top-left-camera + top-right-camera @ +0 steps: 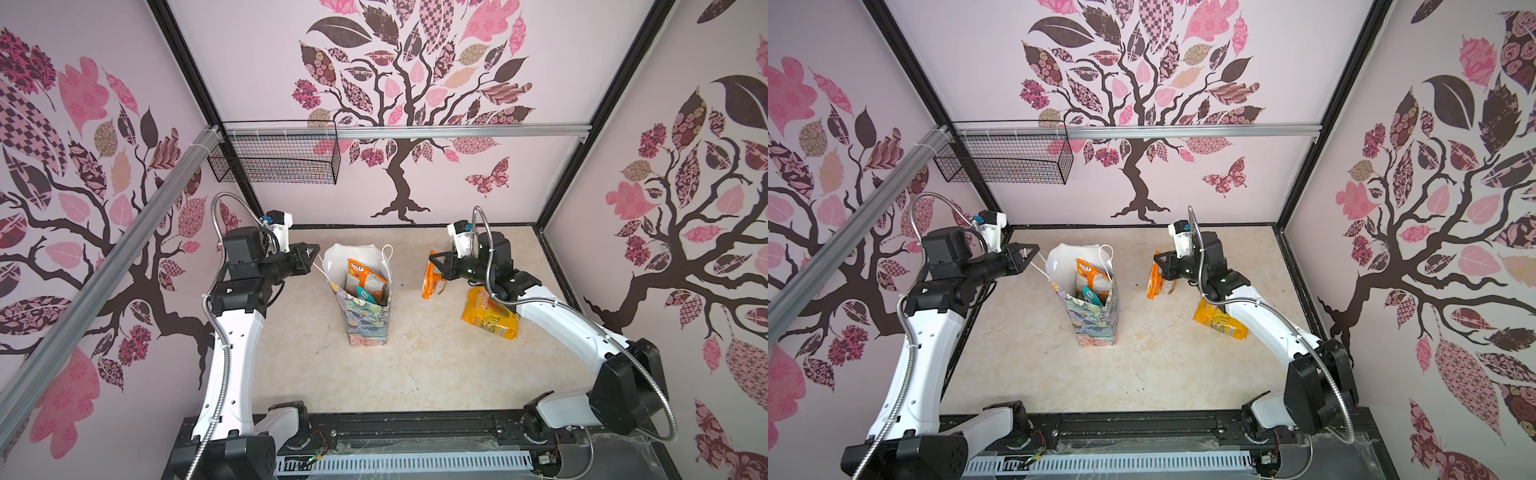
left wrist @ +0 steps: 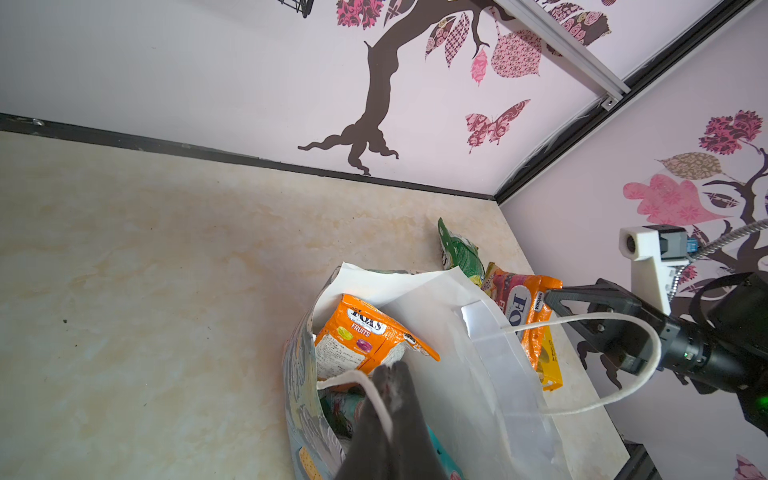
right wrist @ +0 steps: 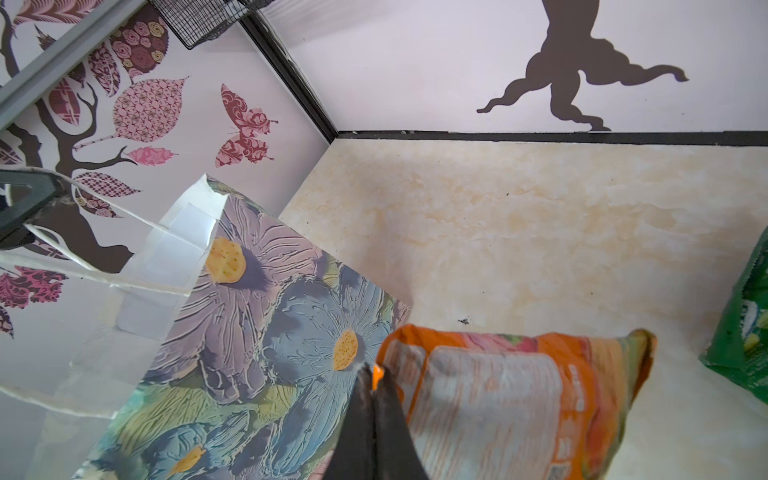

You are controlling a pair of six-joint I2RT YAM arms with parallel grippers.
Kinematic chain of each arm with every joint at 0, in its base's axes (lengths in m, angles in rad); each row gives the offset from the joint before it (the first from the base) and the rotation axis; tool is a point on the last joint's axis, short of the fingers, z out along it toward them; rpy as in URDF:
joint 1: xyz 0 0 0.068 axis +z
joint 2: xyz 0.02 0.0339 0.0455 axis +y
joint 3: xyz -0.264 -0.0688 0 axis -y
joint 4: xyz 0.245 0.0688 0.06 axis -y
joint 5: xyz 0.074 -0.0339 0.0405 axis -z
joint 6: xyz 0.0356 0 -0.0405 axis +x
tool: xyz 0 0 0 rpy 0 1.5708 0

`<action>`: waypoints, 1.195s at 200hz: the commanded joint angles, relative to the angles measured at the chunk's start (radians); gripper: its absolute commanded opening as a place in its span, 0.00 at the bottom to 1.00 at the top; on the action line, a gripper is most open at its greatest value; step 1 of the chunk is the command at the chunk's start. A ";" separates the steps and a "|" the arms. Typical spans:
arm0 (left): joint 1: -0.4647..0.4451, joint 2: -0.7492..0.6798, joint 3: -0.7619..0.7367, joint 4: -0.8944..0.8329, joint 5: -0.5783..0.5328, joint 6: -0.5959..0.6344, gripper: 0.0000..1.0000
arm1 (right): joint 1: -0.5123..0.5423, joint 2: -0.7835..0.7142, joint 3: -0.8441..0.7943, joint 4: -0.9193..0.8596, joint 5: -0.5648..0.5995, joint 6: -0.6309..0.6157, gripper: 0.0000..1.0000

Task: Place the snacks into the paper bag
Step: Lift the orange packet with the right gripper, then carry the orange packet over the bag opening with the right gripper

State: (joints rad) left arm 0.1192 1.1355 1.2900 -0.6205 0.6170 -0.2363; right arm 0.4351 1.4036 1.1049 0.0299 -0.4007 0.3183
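We see our left pincer (image 2: 390,370) pinching the cord handle (image 2: 340,377) of the paper bag (image 1: 365,322), upright on the surface (image 1: 415,365); our right pincer (image 1: 433,258) grips an orange snack packet (image 1: 432,286) beside it.

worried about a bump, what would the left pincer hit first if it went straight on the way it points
Probably the orange foil FOX'S packet standing in the flowered paper bag: it sits right ahead of the left pincer. Depth is unclear; the bag's white wall may come first.
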 commanded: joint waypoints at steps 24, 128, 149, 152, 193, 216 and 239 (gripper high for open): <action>0.007 -0.025 -0.020 0.073 0.029 -0.001 0.00 | -0.006 -0.090 0.083 0.080 -0.074 0.013 0.00; 0.007 -0.031 -0.024 0.082 0.036 -0.007 0.00 | -0.004 -0.093 0.336 -0.032 -0.129 0.049 0.00; 0.005 -0.026 -0.023 0.081 0.040 -0.006 0.00 | -0.004 -0.082 0.378 -0.029 -0.164 0.085 0.00; 0.006 -0.026 -0.023 0.080 0.041 -0.007 0.00 | -0.005 -0.080 0.386 -0.028 -0.171 0.091 0.00; 0.005 -0.030 -0.024 0.084 0.044 -0.009 0.00 | 0.015 -0.041 0.501 -0.027 -0.253 0.133 0.00; 0.006 -0.025 -0.023 0.083 0.051 -0.008 0.00 | 0.039 -0.020 0.572 -0.048 -0.257 0.130 0.00; 0.006 -0.024 -0.022 0.080 0.053 -0.013 0.00 | 0.070 0.013 0.648 -0.074 -0.269 0.133 0.00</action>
State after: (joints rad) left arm 0.1192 1.1336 1.2823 -0.6064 0.6449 -0.2428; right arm 0.4744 1.3766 1.6585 -0.0563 -0.6365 0.4461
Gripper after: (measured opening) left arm 0.050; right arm 0.039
